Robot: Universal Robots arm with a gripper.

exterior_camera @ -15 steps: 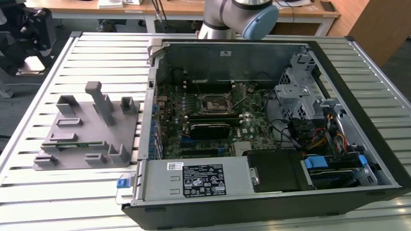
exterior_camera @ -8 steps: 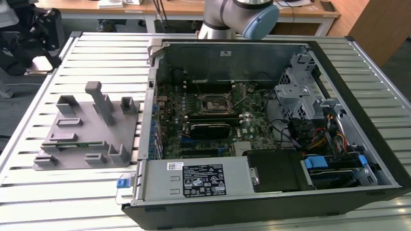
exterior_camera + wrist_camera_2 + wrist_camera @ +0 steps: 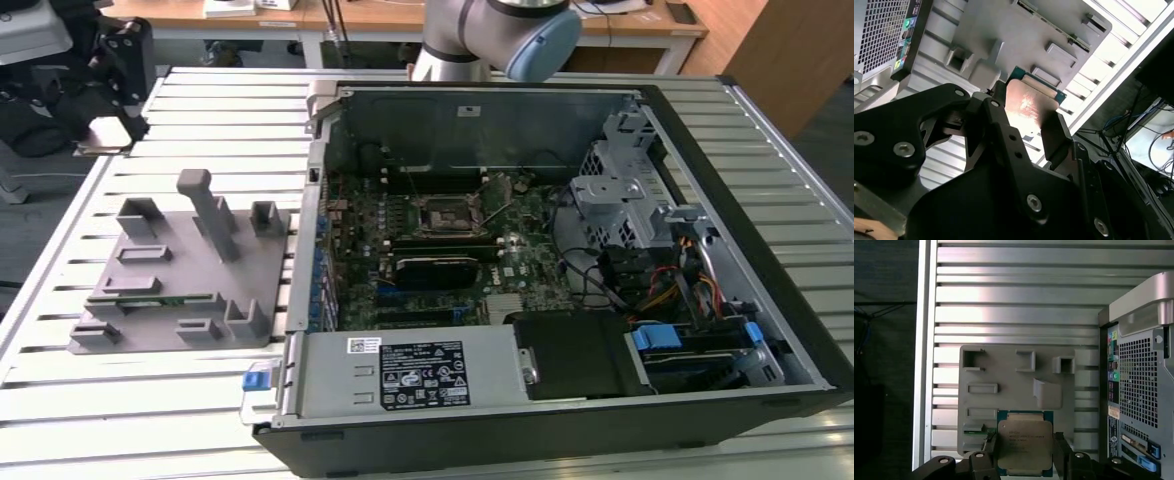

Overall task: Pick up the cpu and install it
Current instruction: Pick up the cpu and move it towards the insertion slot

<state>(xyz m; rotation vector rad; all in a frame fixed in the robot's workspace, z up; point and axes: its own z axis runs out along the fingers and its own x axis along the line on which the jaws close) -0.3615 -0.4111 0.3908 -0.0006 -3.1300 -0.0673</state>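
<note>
Hand (image 3: 1025, 440) is pinching the cpu (image 3: 1025, 447) betw. both fingers, hovering over grey fixture tray (image 3: 1004, 370) on bench (image 3: 1019, 315), beside PC case (image 3: 1139, 365).

The cpu (image 3: 1031, 102) held between the black fingers (image 3: 1056, 136) above a grey fixture plate (image 3: 1019, 30).

In the second wrist view the gripper (image 3: 1025, 117) clamps the cpu from two opposite sides. The chip's shiny metal top faces the camera and has a pinkish reflection, and a thin green rim shows at its far edge. Behind it lies the grey plate with several raised blocks and pockets, resting on the ribbed metal bench (image 3: 1149, 10). Beside the plate stands a computer case (image 3: 884, 30) with a perforated panel and small coloured ports. Loose cables (image 3: 1154, 145) lie beyond the bench edge.
</note>
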